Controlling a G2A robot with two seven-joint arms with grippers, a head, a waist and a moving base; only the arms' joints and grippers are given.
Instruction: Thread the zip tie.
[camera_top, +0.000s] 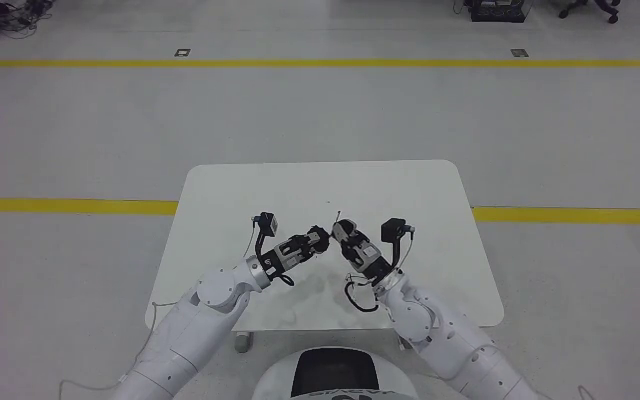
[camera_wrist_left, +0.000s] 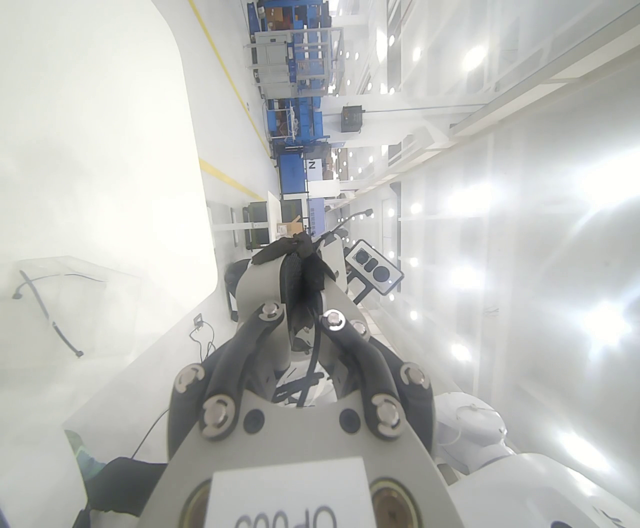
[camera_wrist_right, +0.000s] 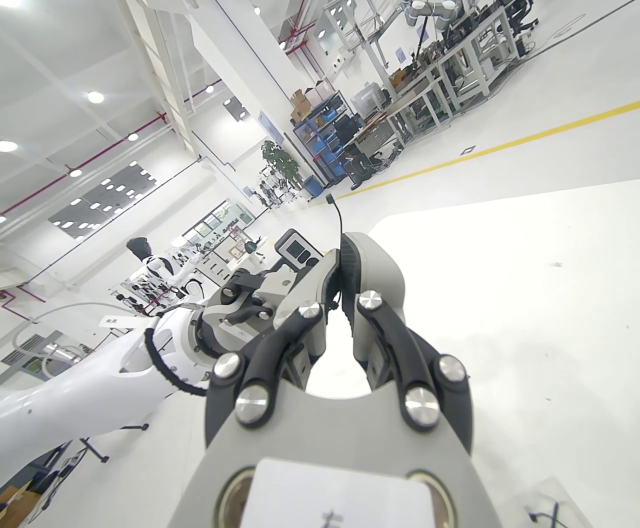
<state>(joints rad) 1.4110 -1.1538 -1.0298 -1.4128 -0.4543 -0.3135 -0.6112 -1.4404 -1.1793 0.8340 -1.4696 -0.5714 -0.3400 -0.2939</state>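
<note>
Nearby, clear container (camera_wrist_left: 125, 310) holding black ties (camera_wrist_left: 54, 324), right tool (camera_wrist_right: 342, 260) gripping zip tie (camera_wrist_right: 340, 220).

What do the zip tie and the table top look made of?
The zip tie looks like matte black nylon plastic: a thin strip standing bowed from the jaws of the right gripper. The table has a smooth white top with rounded corners and a soft sheen, perhaps laminate or painted board.

Left jaws and right jaws block each other above the table (camera_top: 420, 200); room lies outward.
</note>
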